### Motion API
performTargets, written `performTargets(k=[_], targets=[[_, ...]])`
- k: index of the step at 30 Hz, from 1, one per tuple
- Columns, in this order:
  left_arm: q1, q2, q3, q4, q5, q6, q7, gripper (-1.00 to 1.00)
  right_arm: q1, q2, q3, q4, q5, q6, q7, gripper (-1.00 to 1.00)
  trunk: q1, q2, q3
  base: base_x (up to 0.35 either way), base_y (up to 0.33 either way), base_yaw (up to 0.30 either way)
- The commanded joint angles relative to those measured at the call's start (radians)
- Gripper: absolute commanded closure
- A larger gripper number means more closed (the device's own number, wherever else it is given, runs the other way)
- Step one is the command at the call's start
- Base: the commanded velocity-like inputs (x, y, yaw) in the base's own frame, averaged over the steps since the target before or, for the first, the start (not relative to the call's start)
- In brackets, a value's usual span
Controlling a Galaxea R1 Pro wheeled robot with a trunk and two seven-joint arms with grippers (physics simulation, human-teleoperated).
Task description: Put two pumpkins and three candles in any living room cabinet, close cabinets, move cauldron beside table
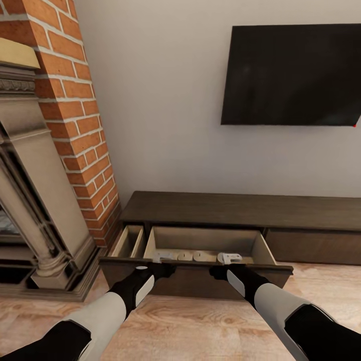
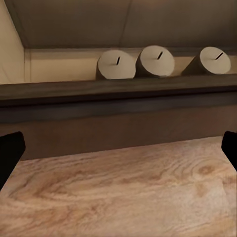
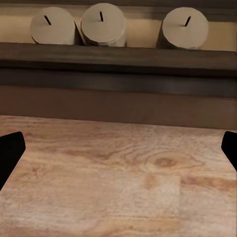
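Reaching toward the front edge of the pulled-out drawer (image 1: 210,240) of the cabinet (image 1: 240,210), the left gripper (image 1: 161,269) and the right gripper (image 1: 220,271) hang side by side just above the wood floor (image 1: 200,326). Both claws stand spread wide: in each wrist view only the two dark fingertips (image 2: 10,153) (image 3: 10,153) show at the picture's outer edges, with nothing between them but plank floor and the dark drawer front. Three candles (image 2: 116,65) (image 2: 156,60) (image 2: 213,60) stand inside the drawer in a row close behind that front panel, just beyond both claws and touched by neither; the two on one side stand nearly together, the third a little apart. From the right wrist the same three (image 3: 52,25) (image 3: 102,23) (image 3: 184,27) show, each with a short dark wick. Beside the drawer a narrower compartment (image 1: 128,241) lies open too. On the wall above hangs one dark TV (image 1: 293,75), and a brick fireplace (image 1: 65,100) stands at the left.
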Motion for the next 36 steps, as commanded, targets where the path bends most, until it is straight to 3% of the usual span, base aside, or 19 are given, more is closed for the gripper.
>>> performTargets(k=[1, 18, 22, 24, 36], targets=[[-0.001, 0.000, -0.001, -0.001, 0.005, 0.004, -0.001, -1.00, 0.000, 0.000, 0.009, -0.002, -0.010, 0.005, -0.007, -1.00, 0.004, -0.008, -0.003, 0.000, 0.000, 0.000], [0.000, 0.000, 0.000, 0.011, 0.003, -0.005, 0.000, -1.00, 0.000, -0.002, 0.007, -0.002, -0.013, 0.003, -0.007, -1.00, 0.069, -0.127, -0.048, 0.000, 0.000, 0.000], [0.000, 0.000, 0.000, 0.037, 0.003, -0.064, 0.000, -1.00, 0.000, -0.002, 0.007, -0.002, -0.013, 0.003, -0.007, -1.00, 0.084, -0.155, -0.060, 0.000, 0.000, 0.000], [-0.001, 0.000, 0.001, 0.066, 0.003, -0.127, 0.000, -1.00, 0.000, -0.001, 0.008, -0.002, -0.013, 0.003, -0.007, -1.00, 0.092, -0.169, -0.067, 0.000, 0.000, 0.000], [0.000, 0.000, 0.003, 0.085, 0.005, -0.154, 0.007, -1.00, 0.000, -0.001, 0.009, -0.002, -0.013, 0.003, -0.007, -1.00, 0.138, -0.253, -0.104, 0.000, 0.000, 0.000]])
